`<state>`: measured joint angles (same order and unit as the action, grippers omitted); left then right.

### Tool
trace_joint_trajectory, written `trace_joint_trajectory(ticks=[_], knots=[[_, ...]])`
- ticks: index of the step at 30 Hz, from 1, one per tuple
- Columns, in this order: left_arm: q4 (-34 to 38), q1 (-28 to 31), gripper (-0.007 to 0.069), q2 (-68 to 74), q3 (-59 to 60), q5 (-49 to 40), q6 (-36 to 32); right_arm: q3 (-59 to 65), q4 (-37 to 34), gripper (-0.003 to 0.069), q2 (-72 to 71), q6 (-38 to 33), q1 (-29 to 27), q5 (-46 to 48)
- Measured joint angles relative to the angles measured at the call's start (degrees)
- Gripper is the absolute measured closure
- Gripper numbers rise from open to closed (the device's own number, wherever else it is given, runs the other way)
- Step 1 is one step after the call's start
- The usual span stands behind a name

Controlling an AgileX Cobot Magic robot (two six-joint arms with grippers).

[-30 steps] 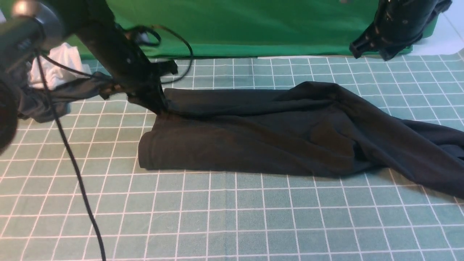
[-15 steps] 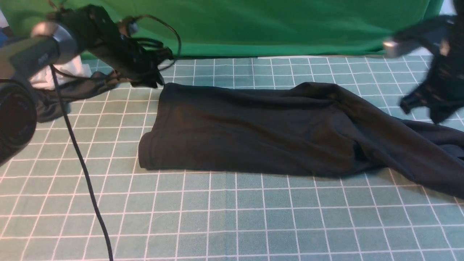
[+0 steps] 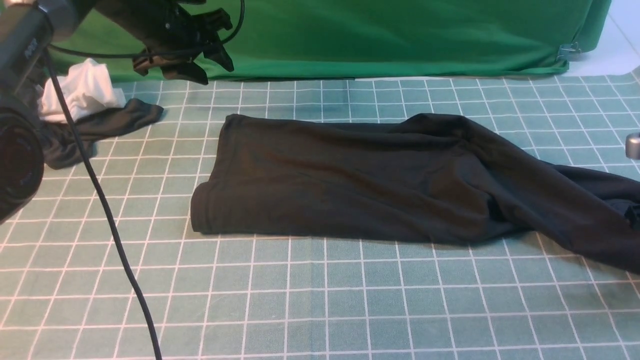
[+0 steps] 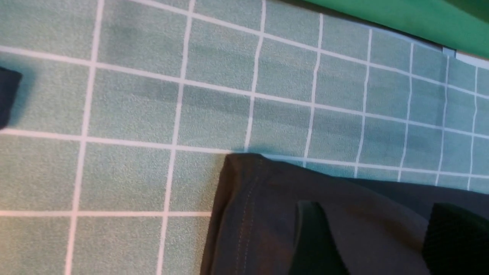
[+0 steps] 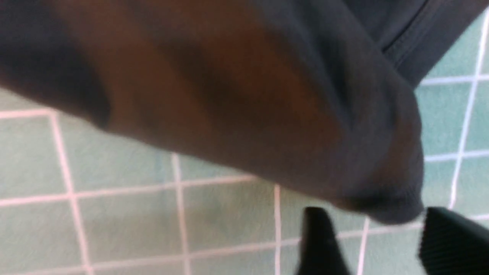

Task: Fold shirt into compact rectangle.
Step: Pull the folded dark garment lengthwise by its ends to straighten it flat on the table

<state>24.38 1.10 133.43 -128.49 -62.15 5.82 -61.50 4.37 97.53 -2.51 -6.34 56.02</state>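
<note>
The black shirt (image 3: 360, 180) lies folded lengthwise across the gridded mat, its right part running off the right edge of the front view. My left gripper (image 3: 200, 65) hangs open above the mat, behind the shirt's far left corner. In the left wrist view that stitched corner (image 4: 248, 198) lies below the left gripper (image 4: 382, 244), with nothing between the fingers. My right gripper (image 5: 378, 248) is open and empty close over the mat. A rounded fold of the shirt (image 5: 244, 99) lies just ahead of its fingertips. In the front view only a sliver of the right arm (image 3: 634, 145) shows.
A dark grey garment (image 3: 100, 125) with a white cloth (image 3: 80, 92) lies at the far left. The green cloth (image 3: 375, 35) hangs along the back. A black cable (image 3: 115, 240) drapes over the mat's left side, and the left arm's body (image 3: 20, 155) fills the left edge.
My left gripper let go of the shirt's far left corner, opened, and rose back toward the green cloth. My right gripper came down from the upper right to the shirt's right end and opened.
</note>
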Motion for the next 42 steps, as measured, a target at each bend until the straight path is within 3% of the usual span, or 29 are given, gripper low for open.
trace_joint_trajectory(ticks=[4, 8, 10, 11, 12, 13, 14, 17, 21, 29, 34, 35, 37, 41, 42], knots=[[0.06, 0.00, 0.0262, 0.00, -0.05, -0.27, -0.06, 0.41, 0.35, 0.0241, 2.56, -0.86, -0.78, -3.46], [0.27, 0.00, 0.0262, 0.00, -0.05, -0.27, -0.24, 0.41, 0.37, 0.0245, 5.46, -1.88, -0.98, -5.80], [0.50, 0.00, 0.0262, 0.00, -0.05, -0.27, -0.30, 0.41, 0.37, 0.0271, 6.24, -2.69, -1.03, -6.53], [0.79, 0.00, 0.0262, 0.00, -0.11, -0.27, -0.29, 0.41, 0.41, 0.0362, 6.65, -4.01, -1.03, -7.23], [0.92, 0.00, 0.0262, 0.00, -0.11, -0.27, -0.29, 0.41, 0.41, 0.0362, 6.65, -4.13, -1.03, -7.29], [1.08, 0.00, 0.0262, 0.00, -0.11, -0.27, -0.29, 0.26, 0.86, 0.0500, 6.50, -4.70, -1.03, -7.46], [1.08, 0.00, 0.0262, 0.00, -0.11, -0.27, -0.29, -0.15, 1.56, 0.0557, 6.37, -4.78, -1.03, -7.46], [1.14, 0.00, 0.0262, 0.00, -0.11, -0.27, -0.29, -1.96, 4.62, 0.0617, 5.57, -3.87, -1.03, -6.87], [1.14, 0.00, 0.0262, 0.00, -0.11, -0.27, -0.29, -6.93, 8.77, 0.0624, 4.38, -3.59, -1.03, -4.77], [1.14, 0.00, 0.0262, 0.00, -0.16, -0.66, -0.29, -11.92, 9.98, 0.0622, 7.09, -3.59, -1.03, -6.39], [1.14, 0.00, 0.0262, 0.00, -0.20, -1.12, -0.29, -11.99, 11.97, 0.0545, 11.97, -2.21, -1.03, -13.14], [1.14, 0.00, 0.0262, 0.00, -0.20, -1.14, -0.29, -11.99, 12.67, 0.0510, 12.92, -1.40, -1.03, -13.98], [1.14, 0.00, 0.0262, 0.00, -0.20, -1.57, -0.29, -11.99, 17.38, 0.0362, 14.48, 3.43, -1.03, -15.99], [1.14, 0.00, 0.0262, 0.00, -0.20, -1.77, -0.29, -12.31, 26.54, 0.0193, 14.70, 11.98, -1.03, -14.54], [1.14, 0.00, 0.0262, 0.00, -0.20, -1.77, -0.29, -12.49, 27.49, 0.0189, 14.62, 12.88, -1.03, -14.10]])
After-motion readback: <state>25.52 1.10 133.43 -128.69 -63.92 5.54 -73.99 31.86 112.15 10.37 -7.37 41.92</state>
